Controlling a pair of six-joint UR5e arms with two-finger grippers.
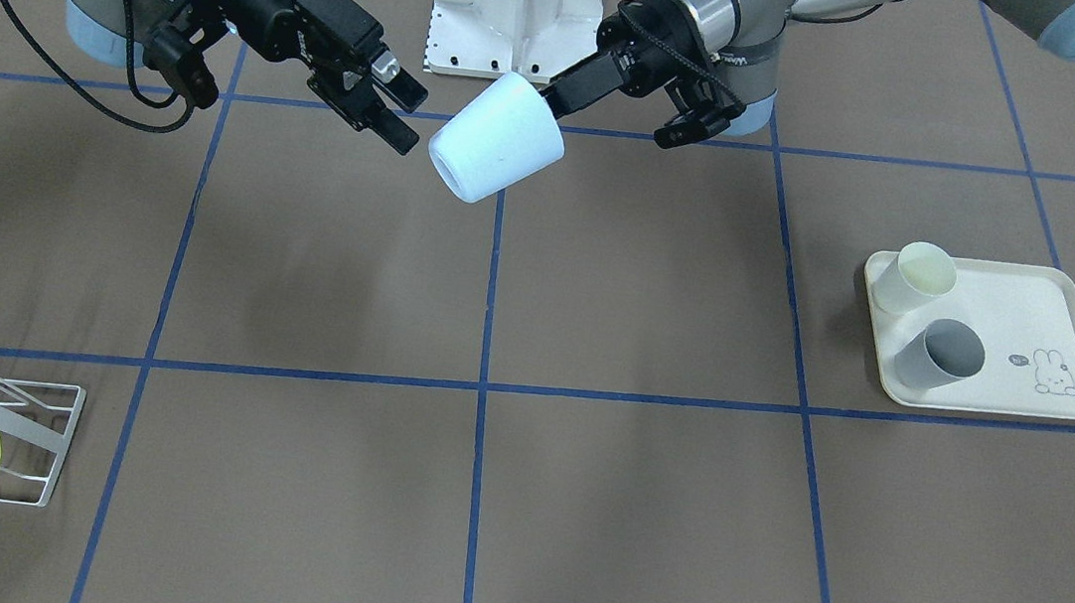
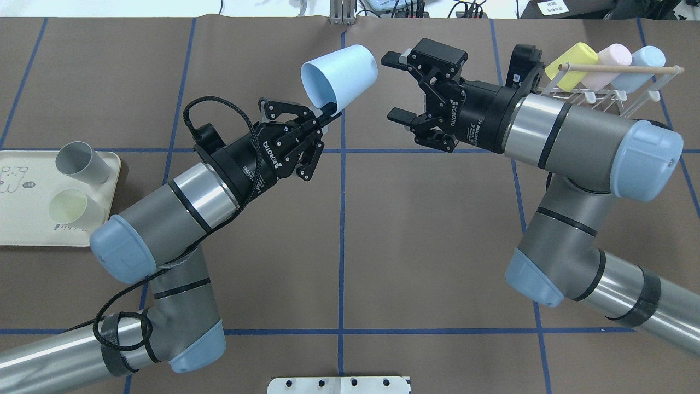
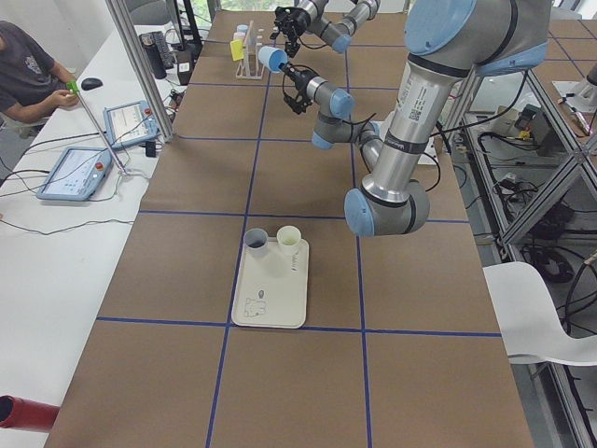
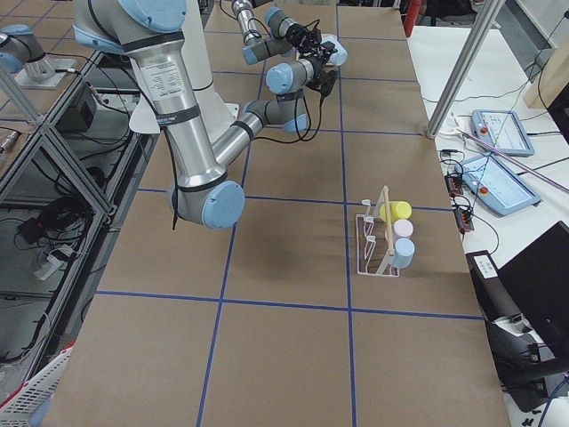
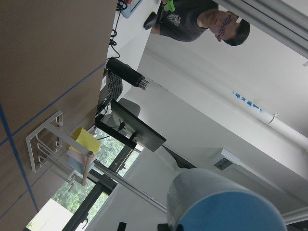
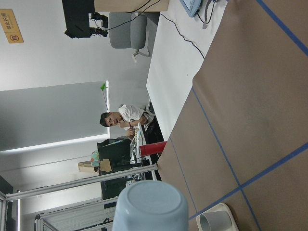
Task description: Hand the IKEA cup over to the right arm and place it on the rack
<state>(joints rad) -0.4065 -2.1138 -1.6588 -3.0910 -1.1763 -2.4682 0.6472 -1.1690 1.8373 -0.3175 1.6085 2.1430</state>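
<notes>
The IKEA cup (image 2: 342,74) is light blue and hangs tilted in the air above the table's far middle. My left gripper (image 2: 327,112) is shut on its rim, one finger inside and one outside. The cup's base points toward my right gripper (image 2: 394,86), which stands open just beside it without touching. From the front, the cup (image 1: 497,137) sits between the right gripper (image 1: 407,113) and the left gripper (image 1: 551,98). The right wrist view shows the cup's base (image 6: 151,207) close ahead. The white wire rack (image 2: 618,68) with its wooden dowel stands behind the right arm.
The rack (image 1: 60,451) holds yellow, pink and light blue cups lying on their sides. A cream rabbit-print tray (image 1: 1017,302) on the robot's left carries a grey cup (image 1: 940,354) and a cream cup (image 1: 915,278). A person (image 3: 28,75) sits at a side desk.
</notes>
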